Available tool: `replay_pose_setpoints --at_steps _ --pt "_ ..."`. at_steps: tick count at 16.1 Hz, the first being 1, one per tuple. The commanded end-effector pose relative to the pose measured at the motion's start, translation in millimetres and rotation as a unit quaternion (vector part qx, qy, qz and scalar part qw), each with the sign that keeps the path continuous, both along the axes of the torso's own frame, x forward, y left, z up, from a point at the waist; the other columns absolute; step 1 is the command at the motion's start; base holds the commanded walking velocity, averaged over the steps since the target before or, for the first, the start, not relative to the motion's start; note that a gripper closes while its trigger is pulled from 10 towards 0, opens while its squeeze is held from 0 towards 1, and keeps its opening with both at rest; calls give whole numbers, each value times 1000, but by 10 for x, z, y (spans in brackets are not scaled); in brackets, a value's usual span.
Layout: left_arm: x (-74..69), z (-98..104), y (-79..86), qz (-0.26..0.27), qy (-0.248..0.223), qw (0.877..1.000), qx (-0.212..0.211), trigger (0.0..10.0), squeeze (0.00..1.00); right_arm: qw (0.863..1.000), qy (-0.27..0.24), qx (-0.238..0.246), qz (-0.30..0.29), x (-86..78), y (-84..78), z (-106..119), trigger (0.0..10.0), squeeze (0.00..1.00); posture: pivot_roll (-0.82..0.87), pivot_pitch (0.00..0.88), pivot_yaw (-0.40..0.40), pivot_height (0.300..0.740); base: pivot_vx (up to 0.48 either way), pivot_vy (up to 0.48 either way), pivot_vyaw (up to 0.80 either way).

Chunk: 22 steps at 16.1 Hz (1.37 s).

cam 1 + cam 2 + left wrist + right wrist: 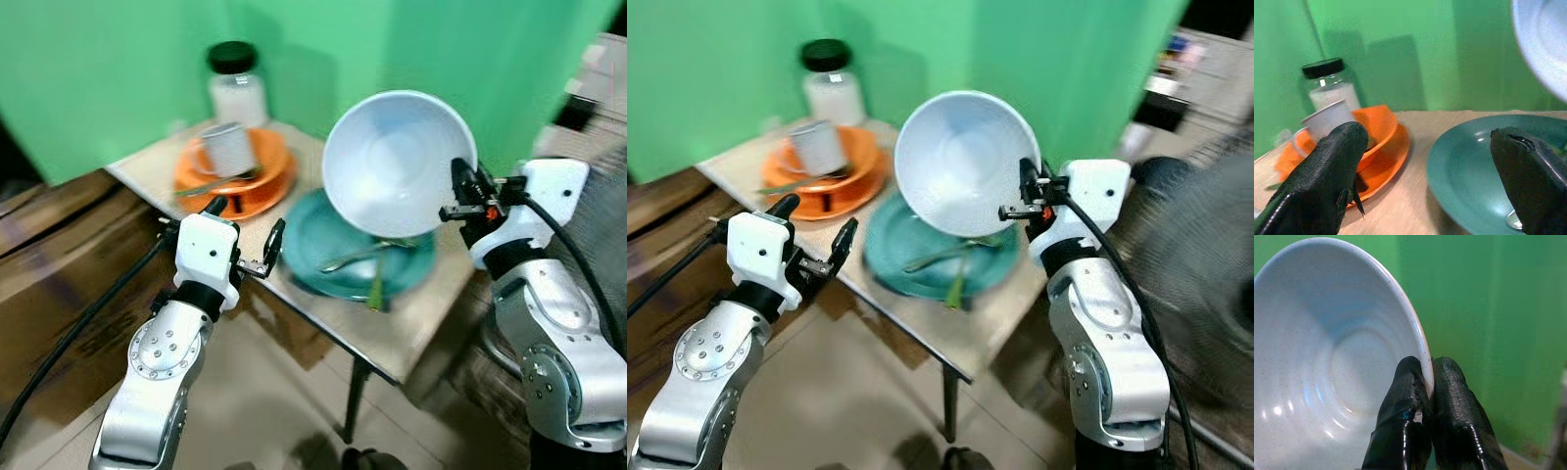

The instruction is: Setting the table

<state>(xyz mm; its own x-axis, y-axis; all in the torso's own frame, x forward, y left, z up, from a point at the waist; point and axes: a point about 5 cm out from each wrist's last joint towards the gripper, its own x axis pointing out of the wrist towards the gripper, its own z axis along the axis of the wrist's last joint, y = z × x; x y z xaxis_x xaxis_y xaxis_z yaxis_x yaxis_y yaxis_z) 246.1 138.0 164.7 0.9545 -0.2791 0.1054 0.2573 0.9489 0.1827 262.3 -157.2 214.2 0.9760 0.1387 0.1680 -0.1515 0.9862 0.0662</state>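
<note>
Bowl [397,162], pale blue-white and wide, hangs in the air above the far right part of the bench [411,333], tipped steeply so that its hollow faces the robot and its rim stands nearly on edge. The right pincer [460,191] has it by the rim on the right side: in the right wrist view one black finger [1403,401] lies inside the rim and the other outside, clenched tight on the thin edge with no gap between.

Directly beneath the bowl sits a teal plate [323,240] with a fork [358,258] and something green and narrow lying on it; the bowl's lower edge hangs over the plate's middle, apart from it. So the bowl lies up and to the left of the right pincer, and the plate straight below; as I judge it, setting the bowl down calls for levelling the rim first, since the grip is on one side alone and the weight hangs off it.

The left pincer [245,235] hovers at the bench's near edge, just beside the teal plate, its fingers spread wide and holding nothing. It is the nearer arm to the orange plate [279,186], which carries an orange bowl [269,152] with a grey cup [227,149] leaning in it. Behind them, by the green wall [98,69], stands a glass jar [238,93] with a black lid.
</note>
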Motion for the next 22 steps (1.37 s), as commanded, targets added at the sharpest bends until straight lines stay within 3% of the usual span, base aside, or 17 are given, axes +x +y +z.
replay_pose_setpoints --at_steps 1,3,11,15,22 --pt "-31 20 22 13 -6 1000 -1 10000 0 1000 -22 9 4 -38 -17 53 10000 0 9 0 23 740 0 0 -788" --pt "-101 -55 48 22 5 1000 12 10000 0 1000 -23 4 6 -34 -11 33 10000 0 1 0 7 740 0 0 -788" --pt "-215 -26 137 49 11 999 13 10000 0 1000 1 17 -17 -187 -71 -111 10000 0 -3 53 6 740 0 0 -800" --pt "-161 -6 184 55 12 998 10 10000 0 999 10 20 -46 -236 -144 -183 10000 0 -12 49 23 740 0 0 -800" --pt "-125 56 158 48 4 999 -3 10000 0 999 20 14 -32 -254 -101 -202 10000 0 -8 31 21 740 0 0 -800"
